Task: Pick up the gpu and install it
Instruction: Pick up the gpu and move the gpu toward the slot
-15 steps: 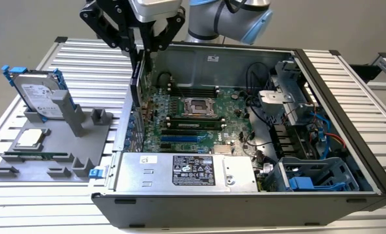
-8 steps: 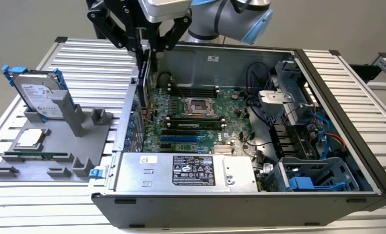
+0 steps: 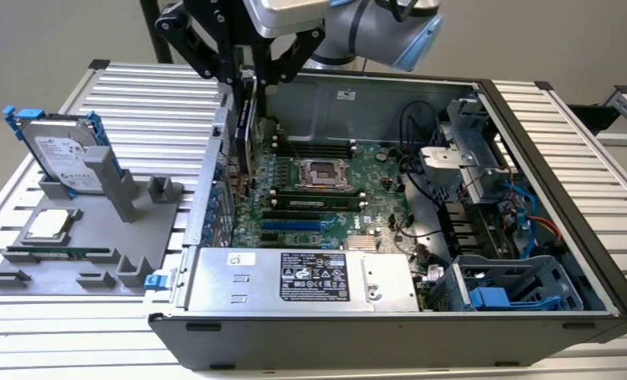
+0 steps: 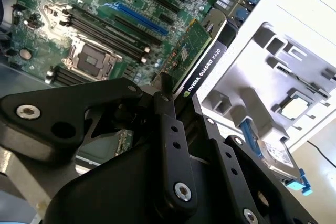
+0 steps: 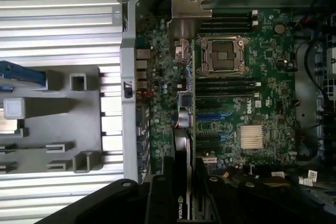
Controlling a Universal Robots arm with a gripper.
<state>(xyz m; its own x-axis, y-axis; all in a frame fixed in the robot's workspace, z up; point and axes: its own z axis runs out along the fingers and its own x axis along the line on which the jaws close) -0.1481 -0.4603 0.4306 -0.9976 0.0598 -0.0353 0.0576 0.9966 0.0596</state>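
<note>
Over the computer case in the exterior view, the arm aims its gripper down, jaws pinched on the gpu hanging edge-on beneath them. Beyond them in the second wrist view, its green board and black cooler hover above the motherboard; in the first wrist view its silver bracket lies farthest from them.

Silver arm, black pincer, there it is!
Grey-silver arm with a pale blue joint cap; matte black pincer of flat linked bars, silver screws at the pivots.
</note>
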